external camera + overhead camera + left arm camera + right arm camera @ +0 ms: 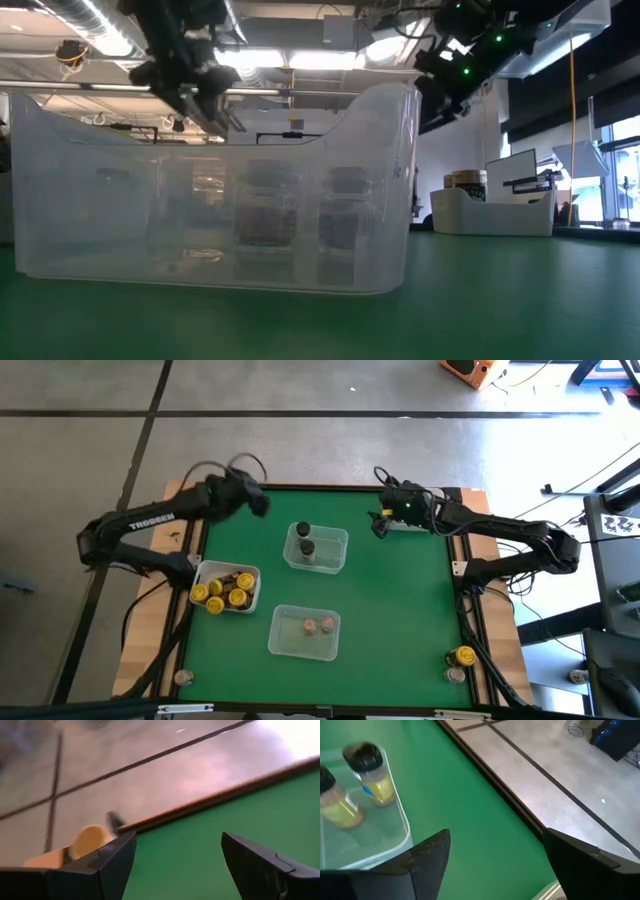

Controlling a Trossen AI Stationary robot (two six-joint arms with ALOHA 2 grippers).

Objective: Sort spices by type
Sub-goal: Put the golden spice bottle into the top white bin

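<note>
Most of the spice jars sit in clear and white tubs on the green table. Two black-lidded jars (pixel 304 540) stand in the far middle tub (pixel 338 538), also seen in the right wrist view as black-lidded jars (pixel 370 775). Several yellow-lidded jars (pixel 222 590) fill the left tub (pixel 250 572). Pinkish-brown-lidded jars (pixel 318 625) stand in the near tub (pixel 285 645). One yellow-lidded jar (pixel 465 656) stands beside another jar by the near right corner. My left gripper (pixel 257 501) (pixel 178 840) hovers open over the far left of the table. My right gripper (pixel 380 526) (pixel 496 834) hovers open just right of the far middle tub.
A white tray (pixel 490 212) with jars stands at the far right, under my right arm. The near tub (pixel 210 190) fills the low view's front. Small jars sit on the mat at the near left corner (pixel 182 678) and near right corner (pixel 455 674). Bare green mat (pixel 400 610) lies right of the tubs.
</note>
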